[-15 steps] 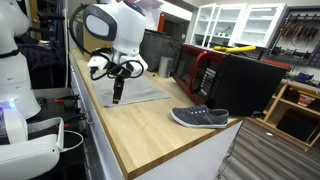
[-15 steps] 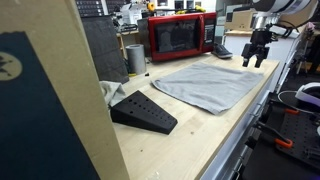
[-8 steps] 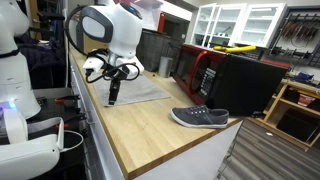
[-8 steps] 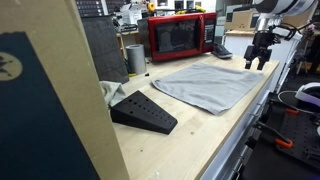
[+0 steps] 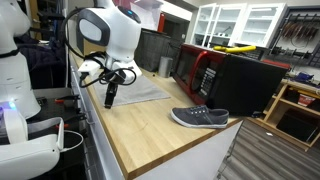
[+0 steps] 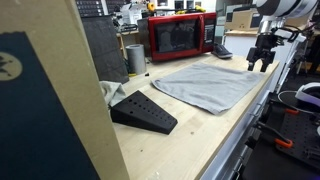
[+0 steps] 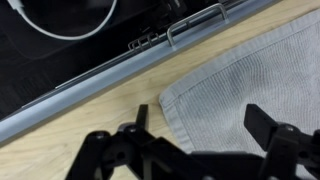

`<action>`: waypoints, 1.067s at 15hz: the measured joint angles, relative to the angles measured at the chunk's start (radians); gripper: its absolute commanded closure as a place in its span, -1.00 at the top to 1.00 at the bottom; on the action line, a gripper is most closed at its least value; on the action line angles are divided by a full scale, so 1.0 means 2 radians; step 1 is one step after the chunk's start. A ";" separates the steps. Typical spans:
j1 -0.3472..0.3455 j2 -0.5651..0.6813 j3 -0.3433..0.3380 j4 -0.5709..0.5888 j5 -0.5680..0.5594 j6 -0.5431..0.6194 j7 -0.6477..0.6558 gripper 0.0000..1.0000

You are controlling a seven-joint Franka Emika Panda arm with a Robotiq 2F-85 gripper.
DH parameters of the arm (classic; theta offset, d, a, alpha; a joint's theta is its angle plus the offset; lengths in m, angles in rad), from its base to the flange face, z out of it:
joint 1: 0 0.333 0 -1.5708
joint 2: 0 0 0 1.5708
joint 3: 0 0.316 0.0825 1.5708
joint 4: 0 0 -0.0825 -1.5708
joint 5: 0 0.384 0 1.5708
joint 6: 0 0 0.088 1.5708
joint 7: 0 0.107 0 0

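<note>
Bench top (image 5: 150,135) of pale wood, long, edged by a metal rail (image 7: 120,68) on the robot's side. Red microwave (image 6: 180,37) at the back, well apart from the arm. Grey cloth (image 6: 210,85) spread flat mid-bench, near corner (image 7: 168,98) close to the rail. Black wedge-shaped block (image 6: 143,111) just off the cloth's far end; grey shoe (image 5: 200,117) alone toward the other end. Gripper (image 7: 197,125) spread wide and empty, poised over that corner, one finger over bare wood, the other over the weave; contact with the fabric not discernible.

Likely trouble from here:
- Descending too hard and jamming fingertips into the wood.
- Pinching only a thin hem and losing it.
- Drifting outward and striking the rail.
- Snagging the cloth sideways and bunching it.
</note>
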 measured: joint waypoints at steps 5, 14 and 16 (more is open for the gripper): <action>-0.004 0.006 -0.008 0.002 0.019 0.001 0.000 -0.25; -0.006 0.006 -0.008 0.003 0.037 0.001 0.000 -1.00; -0.005 0.004 -0.004 0.004 0.036 0.001 0.000 -0.99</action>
